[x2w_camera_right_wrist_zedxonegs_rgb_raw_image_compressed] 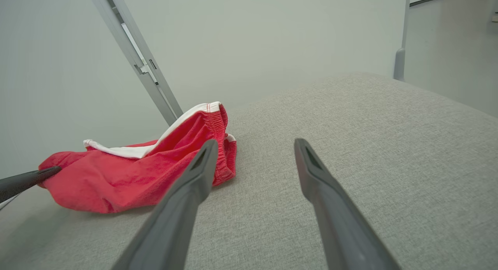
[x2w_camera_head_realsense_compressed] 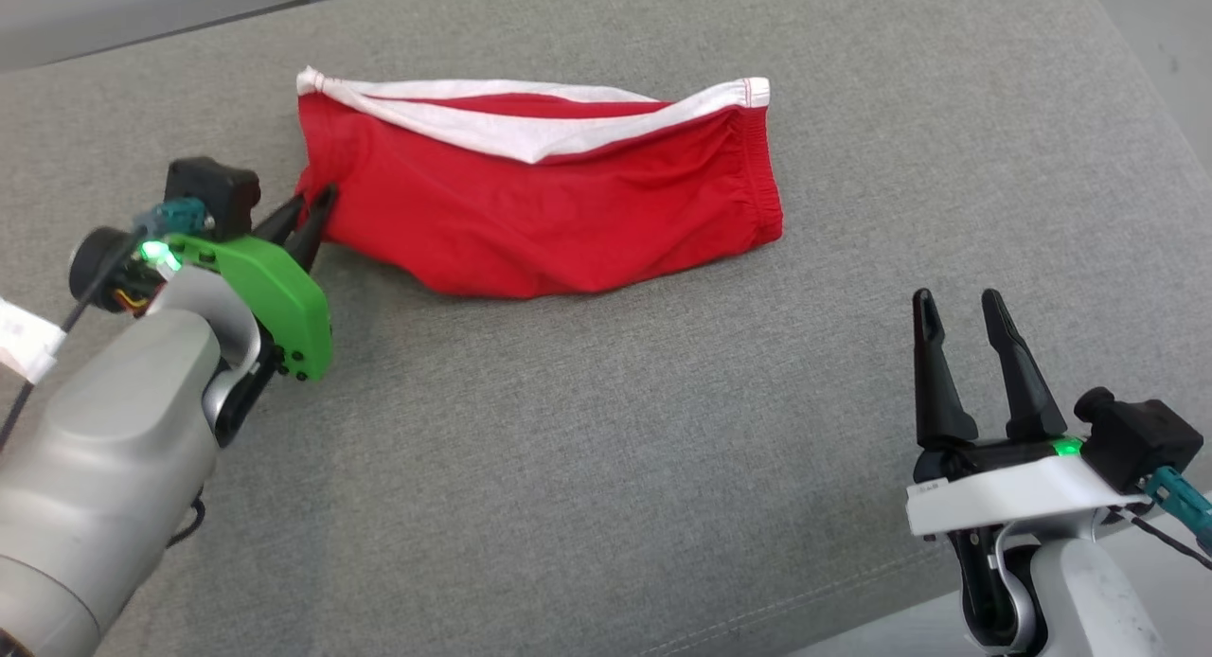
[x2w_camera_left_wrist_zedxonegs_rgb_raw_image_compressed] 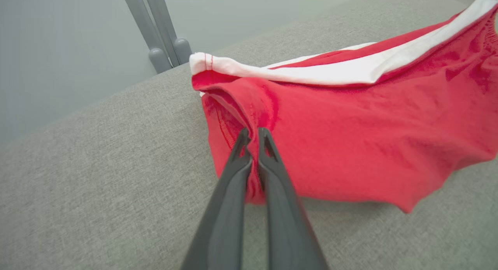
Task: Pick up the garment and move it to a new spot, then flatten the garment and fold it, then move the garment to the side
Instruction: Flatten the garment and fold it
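Observation:
The garment is a red pair of shorts with a white side stripe, lying crumpled on the grey cushion. My left gripper is shut on the garment's left edge; in the left wrist view the left gripper pinches a fold of the red garment cloth between its tips. My right gripper stands open at the lower right, well clear of the cloth. In the right wrist view the right gripper holds nothing, the garment lies to its left, and the left fingers touch the cloth's far end.
The grey cushion's front edge runs at the lower right, its back edge at the top left. Grey metal frame legs stand behind the cushion. A slanted metal strut rises behind the garment against a pale wall.

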Tool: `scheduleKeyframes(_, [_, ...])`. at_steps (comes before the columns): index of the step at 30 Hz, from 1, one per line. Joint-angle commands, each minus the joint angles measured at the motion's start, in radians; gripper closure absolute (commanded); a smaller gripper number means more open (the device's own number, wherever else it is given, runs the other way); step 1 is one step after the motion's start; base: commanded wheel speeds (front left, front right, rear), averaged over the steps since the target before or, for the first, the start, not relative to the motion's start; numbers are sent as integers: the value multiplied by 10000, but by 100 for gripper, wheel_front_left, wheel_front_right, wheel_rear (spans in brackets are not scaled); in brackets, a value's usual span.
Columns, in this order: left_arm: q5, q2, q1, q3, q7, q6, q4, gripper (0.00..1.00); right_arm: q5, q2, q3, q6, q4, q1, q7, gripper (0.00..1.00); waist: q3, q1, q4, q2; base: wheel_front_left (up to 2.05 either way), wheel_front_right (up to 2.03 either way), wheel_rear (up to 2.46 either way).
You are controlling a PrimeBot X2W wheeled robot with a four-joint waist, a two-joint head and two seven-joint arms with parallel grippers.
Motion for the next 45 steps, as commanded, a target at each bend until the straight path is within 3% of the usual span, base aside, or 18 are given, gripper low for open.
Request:
scheduleKeyframes(1, [-58,53,403,37,-85,77,-98,100,65,-6,-94,0,-5,212,-33,0,-452,0,407,0,0,0,0])
scheduleKeyframes(9, [-441,-28,1823,281,-291,636,-801,100,-94,-8,-336,0,68,511,-33,0,-647,0,631,0,0,0,0])
scheduleKeyframes(10, [-440,-68,1936,343,-305,716,-875,64,-118,-6,-342,0,94,512,-33,0,-665,0,650,0,0,0,0])
scheduleKeyframes(11, [-429,-98,2021,431,-323,807,-928,3,-122,-8,-361,0,119,511,-33,0,-692,0,673,0,0,0,0])
scheduleKeyframes(12, [-354,-106,2104,563,-351,941,-1002,0,-130,-9,-384,0,151,511,-33,0,-727,0,702,0,0,0,0])
scheduleKeyframes(18, [998,-69,2760,2273,-360,1687,-2249,0,-347,-6,-404,0,328,446,-33,0,-1063,0,989,0,0,0,0])
scheduleKeyframes(25, [2913,-206,4452,5073,-360,2071,-4046,0,-661,-8,-366,0,424,509,-33,0,-1539,0,1407,0,0,0,0])
scheduleKeyframes(33, [5106,-832,6557,7894,-353,1953,-5811,0,-904,-27,-376,0,449,694,-33,0,-1937,0,1811,0,0,0,0])
scheduleKeyframes(45, [6767,-1812,9014,10380,-354,1559,-6911,0,-1041,-225,-216,0,536,1096,-12,0,-2514,0,2246,0,0,0,0])
